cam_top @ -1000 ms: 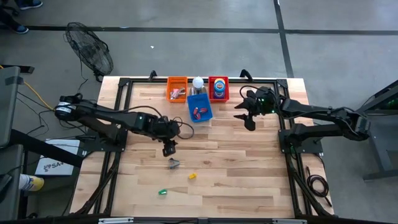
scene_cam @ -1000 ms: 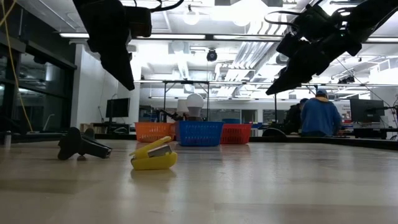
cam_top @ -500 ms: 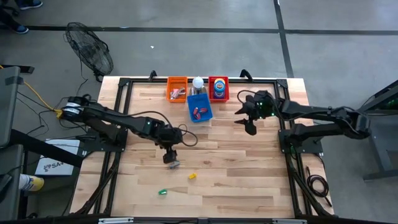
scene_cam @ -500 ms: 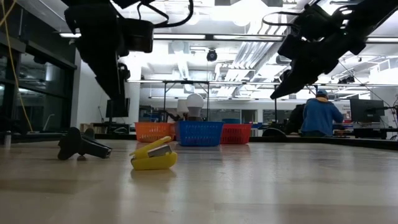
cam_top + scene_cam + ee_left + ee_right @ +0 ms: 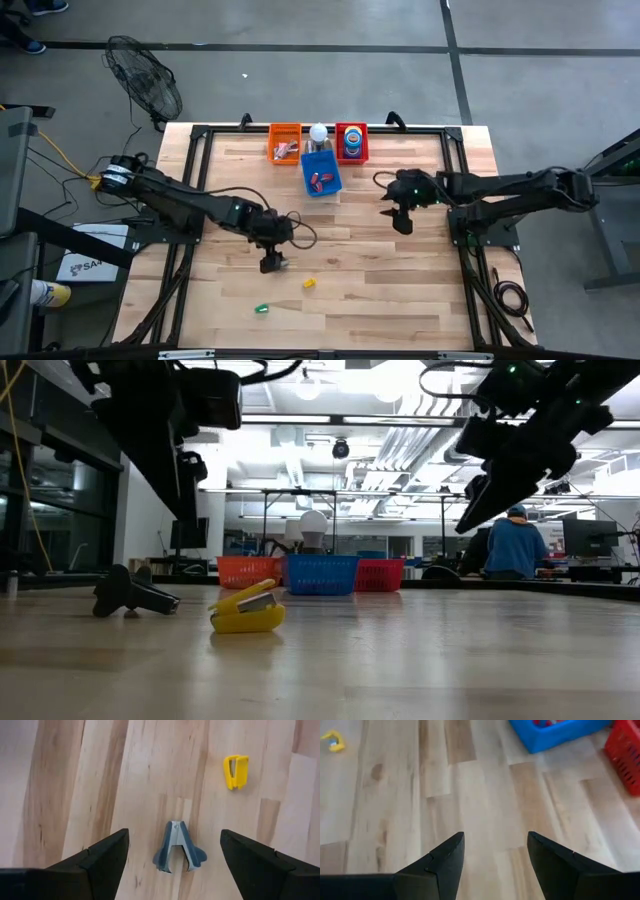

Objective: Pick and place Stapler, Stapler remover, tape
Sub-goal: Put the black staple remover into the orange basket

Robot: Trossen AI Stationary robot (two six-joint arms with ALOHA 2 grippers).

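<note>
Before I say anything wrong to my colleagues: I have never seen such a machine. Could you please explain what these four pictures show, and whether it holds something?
It is a robot with two dark arms at a wooden table. One picture looks down from above, one looks level across the tabletop, and two come from cameras on the wrists.

The left tool is open above a grey staple remover and holds nothing. The right tool is open over bare wood, also holding nothing.

A yellow stapler and a small green object also lie on the table. At the far edge stand an orange bin, a blue bin and a red bin.
</note>
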